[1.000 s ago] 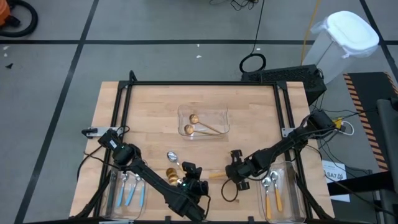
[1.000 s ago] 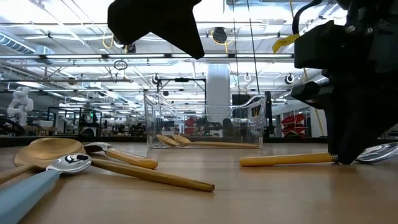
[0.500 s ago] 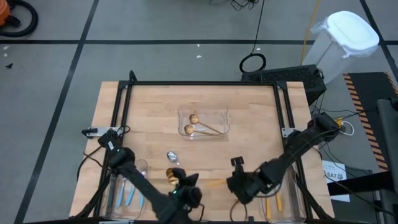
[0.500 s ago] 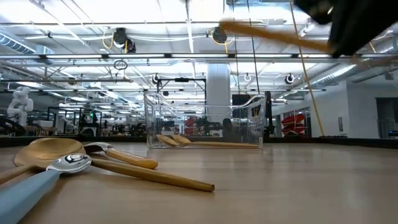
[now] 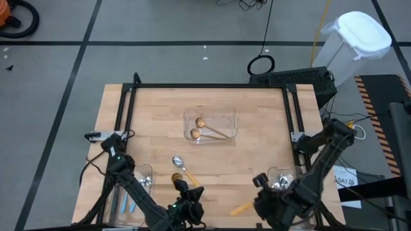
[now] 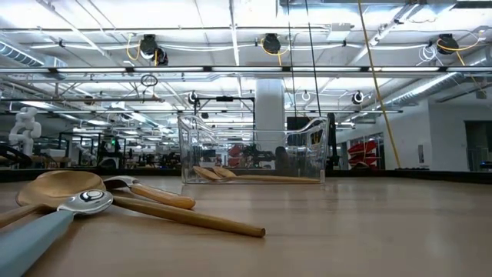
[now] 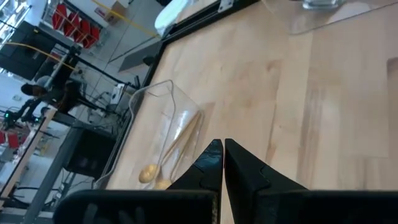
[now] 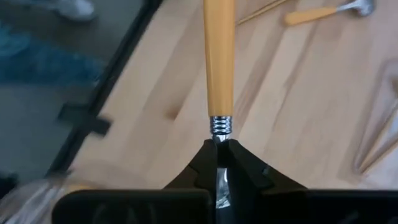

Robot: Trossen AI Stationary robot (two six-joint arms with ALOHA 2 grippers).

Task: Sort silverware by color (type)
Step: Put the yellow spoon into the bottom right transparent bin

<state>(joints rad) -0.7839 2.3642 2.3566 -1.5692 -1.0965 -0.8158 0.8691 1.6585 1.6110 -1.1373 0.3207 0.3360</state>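
Over on the left side of the desk (image 5: 154,109), the left tray (image 5: 131,192) has blue-handled spoons (image 5: 133,204) lying in it, partly hidden under the left arm. The left gripper (image 7: 223,163) is raised near the front edge, jaws clenched on nothing. If it swings out from there, the risk is brushing the loose cluster just beside it.

That cluster, a gold spoon (image 6: 58,186), a blue-handled spoon (image 6: 46,227) and an orange-handled spoon (image 6: 150,192), lies overlapped in the low view. They touch one another, so a grab at one could drag or flip a neighbour.

In the middle, the centre tray (image 5: 210,126) holds two gold spoons (image 5: 204,128), well clear of both arms. No trouble there.

Now the action: the right gripper (image 8: 217,163) is raised near the front of the desk, left of the right tray (image 5: 286,186), jaws clamped on the thin metal neck of an orange-handled spoon in the air (image 8: 219,56). That is a narrow pinch right at the end of a long handle, so the spoon could pivot or slip loose on the way across. The handle sticks well out, and it might catch the tray wall on the way in. Silver bowls of other spoons already show in that tray, so a clumsy drop may land crosswise on them or bounce out.
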